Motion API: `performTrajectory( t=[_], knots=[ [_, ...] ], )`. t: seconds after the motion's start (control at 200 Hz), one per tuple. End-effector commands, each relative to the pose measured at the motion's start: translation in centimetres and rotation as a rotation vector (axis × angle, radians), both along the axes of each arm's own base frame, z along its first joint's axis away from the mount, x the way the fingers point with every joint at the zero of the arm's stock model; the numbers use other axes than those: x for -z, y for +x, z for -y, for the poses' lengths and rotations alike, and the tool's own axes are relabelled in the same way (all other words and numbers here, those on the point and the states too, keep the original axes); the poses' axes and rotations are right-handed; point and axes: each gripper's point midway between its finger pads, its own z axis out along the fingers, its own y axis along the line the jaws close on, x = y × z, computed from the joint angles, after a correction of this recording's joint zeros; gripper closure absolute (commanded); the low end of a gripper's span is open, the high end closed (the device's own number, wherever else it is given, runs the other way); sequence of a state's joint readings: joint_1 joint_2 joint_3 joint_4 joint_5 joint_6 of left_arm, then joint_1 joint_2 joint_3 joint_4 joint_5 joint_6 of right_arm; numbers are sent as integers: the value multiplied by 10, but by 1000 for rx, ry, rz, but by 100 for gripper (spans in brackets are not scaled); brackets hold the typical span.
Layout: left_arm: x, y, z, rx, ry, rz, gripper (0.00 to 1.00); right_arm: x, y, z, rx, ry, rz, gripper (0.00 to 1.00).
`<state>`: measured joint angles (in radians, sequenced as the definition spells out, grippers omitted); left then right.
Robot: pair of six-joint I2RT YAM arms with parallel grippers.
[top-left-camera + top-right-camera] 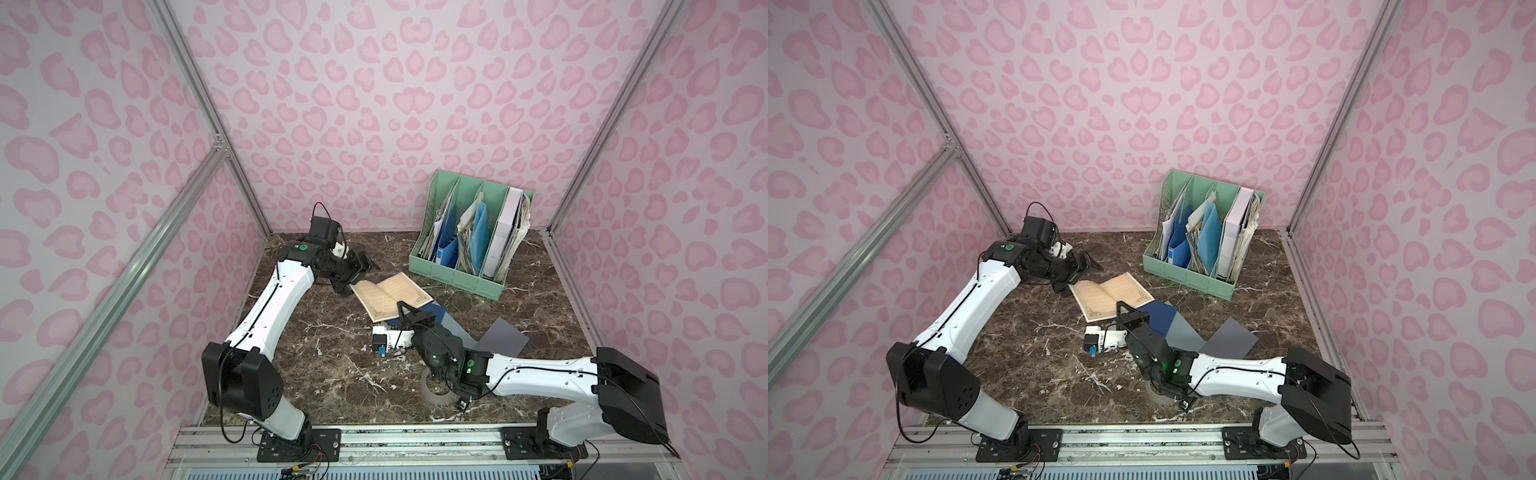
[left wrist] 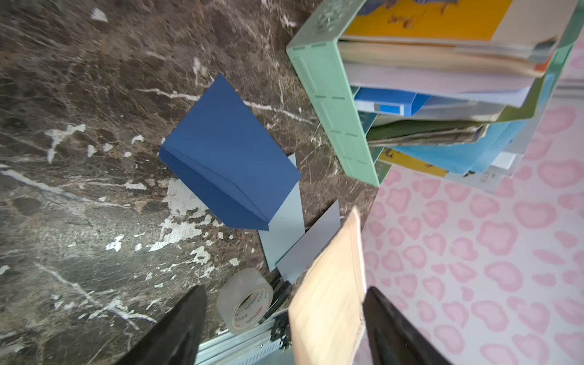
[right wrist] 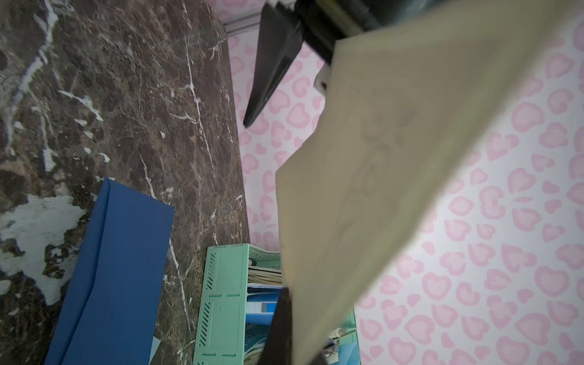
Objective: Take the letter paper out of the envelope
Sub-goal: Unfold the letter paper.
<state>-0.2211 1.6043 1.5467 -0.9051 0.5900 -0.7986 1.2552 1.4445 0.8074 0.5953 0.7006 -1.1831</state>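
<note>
**Letter out, hanging from one pinch**

I am working over the dark, white-veined marble tabletop (image 1: pixel 332 374), with the mint-green plastic file organiser (image 1: pixel 457 276) standing full of folders toward the back. The beige letter paper (image 1: pixel 390 297) with the scrolled border is hanging half-unfolded in the air between my two arms. It is clear of the dark blue paper envelope (image 2: pixel 227 151), which is lying flat on the marble, partly over pale grey card sheets (image 1: pixel 500 338). A clear roll of packing tape (image 2: pixel 246 300) is sitting nearer the front rail.

My right gripper (image 1: pixel 402 308) is pinching the sheet's front edge, its fingers pressed together on the paper. My left gripper (image 1: pixel 359 277) is standing spread, one finger to each side of the sheet's opposite corner, gripping nothing.

As I judge it, the whole sheet is depending on that one small pinch. If I am swinging my right arm too briskly, the paper may slip out or tear at the edge. If my left fingers are closing while the corner is sagging, they may crease it or miss it altogether. And if my right fingers are letting go first, the sheet is likely to be dropping back onto the table.
</note>
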Motion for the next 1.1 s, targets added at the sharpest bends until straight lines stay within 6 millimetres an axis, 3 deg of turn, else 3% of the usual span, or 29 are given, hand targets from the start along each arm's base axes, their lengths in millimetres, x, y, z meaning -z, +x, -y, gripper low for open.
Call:
performTrajectory(
  t=[0.0, 0.27, 0.325, 0.465, 0.76, 0.945, 1.095],
  knots=[
    [-11, -8, 27, 188, -172, 27, 27, -8, -2, 1, 0, 0, -4, 100],
    [-23, -3, 46, 187, -360, 15, 32, -8, -6, 9, 0, -16, -27, 100],
    [-13, -8, 46, 184, -362, -16, 33, -9, -6, 10, 0, -17, -24, 100],
    [-9, -13, 47, 182, -373, -35, 45, -12, -6, 14, 9, -14, -14, 100],
    [-12, -21, 48, 186, -395, -44, 51, -14, -4, 17, 25, -23, 2, 100],
    [-7, -27, 48, 185, -401, -61, 74, -20, -3, 17, 31, -12, 5, 100],
    [-11, -23, 49, 180, -411, -49, 98, -23, -4, 15, 25, -7, 3, 100]
  ],
)
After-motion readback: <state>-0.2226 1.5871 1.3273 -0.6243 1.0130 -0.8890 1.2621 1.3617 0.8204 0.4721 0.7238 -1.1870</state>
